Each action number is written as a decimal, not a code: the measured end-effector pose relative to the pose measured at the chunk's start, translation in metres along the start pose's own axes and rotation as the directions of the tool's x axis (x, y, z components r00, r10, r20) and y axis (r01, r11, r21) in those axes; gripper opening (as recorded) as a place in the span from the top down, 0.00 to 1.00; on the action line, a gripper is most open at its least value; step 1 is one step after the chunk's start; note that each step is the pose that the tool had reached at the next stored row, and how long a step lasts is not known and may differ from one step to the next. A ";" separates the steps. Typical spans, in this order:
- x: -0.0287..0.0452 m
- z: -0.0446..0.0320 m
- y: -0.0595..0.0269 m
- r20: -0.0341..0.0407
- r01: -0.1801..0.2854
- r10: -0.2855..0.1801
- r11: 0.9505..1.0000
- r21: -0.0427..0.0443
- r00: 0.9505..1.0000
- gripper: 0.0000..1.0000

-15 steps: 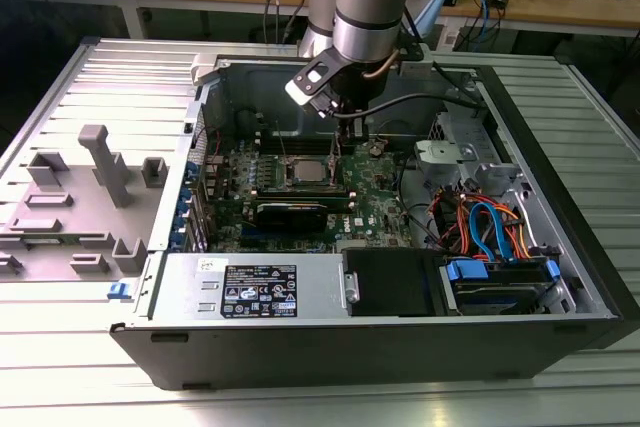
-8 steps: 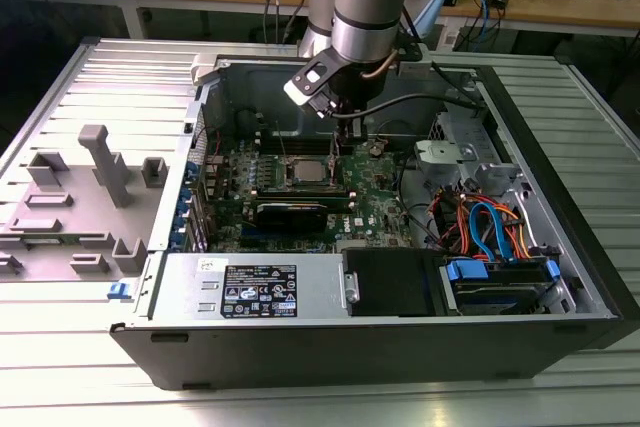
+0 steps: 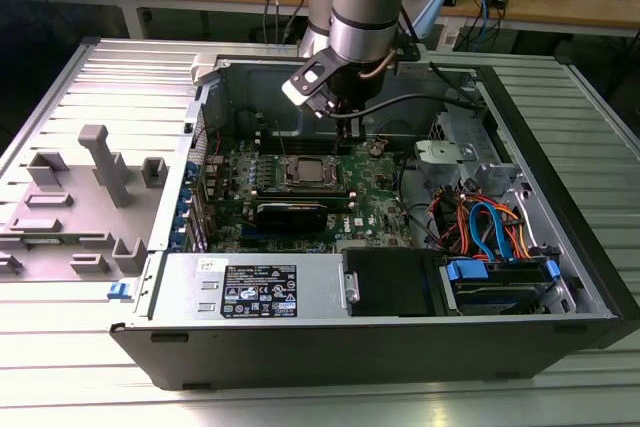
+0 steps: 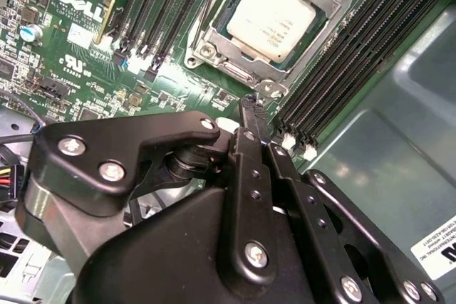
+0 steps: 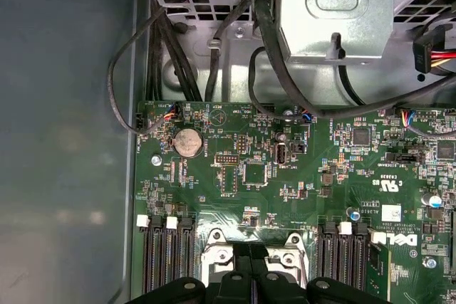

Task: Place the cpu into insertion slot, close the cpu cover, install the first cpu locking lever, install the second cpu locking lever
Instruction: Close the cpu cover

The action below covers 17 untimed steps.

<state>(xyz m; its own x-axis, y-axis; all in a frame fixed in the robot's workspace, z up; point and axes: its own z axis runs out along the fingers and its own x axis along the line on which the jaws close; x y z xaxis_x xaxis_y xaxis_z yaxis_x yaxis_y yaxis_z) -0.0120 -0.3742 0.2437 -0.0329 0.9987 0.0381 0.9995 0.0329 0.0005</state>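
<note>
tool (image 4: 251, 102) tip just beside cpu (image 4: 273, 16) seated under cpu cover (image 4: 322, 33)

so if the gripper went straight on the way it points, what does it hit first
Probably the motherboard just off a corner of the cpu cover, under the gripper; depth is unclear.

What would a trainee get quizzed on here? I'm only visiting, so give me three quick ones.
1. True or false: the cpu cover is closed over the cpu.
2. The gripper is nearest to: A) the cpu cover; B) the blue cables; C) the grey plastic stand.
3. Fill in: the gripper is ____ (open or shut).
Key: 1 true; 2 A; 3 shut.
</note>
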 end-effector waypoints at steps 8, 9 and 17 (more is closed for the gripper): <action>0.0000 0.0004 -0.0022 0.000 0.000 0.000 1.000 0.000 1.000 0.89; 0.0000 0.0005 -0.0030 0.000 0.000 0.000 1.000 0.000 1.000 0.89; 0.0001 0.0017 -0.0080 0.000 0.000 0.000 1.000 0.000 1.000 0.89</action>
<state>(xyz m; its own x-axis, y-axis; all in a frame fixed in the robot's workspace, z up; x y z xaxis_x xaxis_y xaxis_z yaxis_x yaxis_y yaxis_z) -0.0200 -0.3742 0.2420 -0.0329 0.9987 0.0384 0.9995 0.0329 0.0005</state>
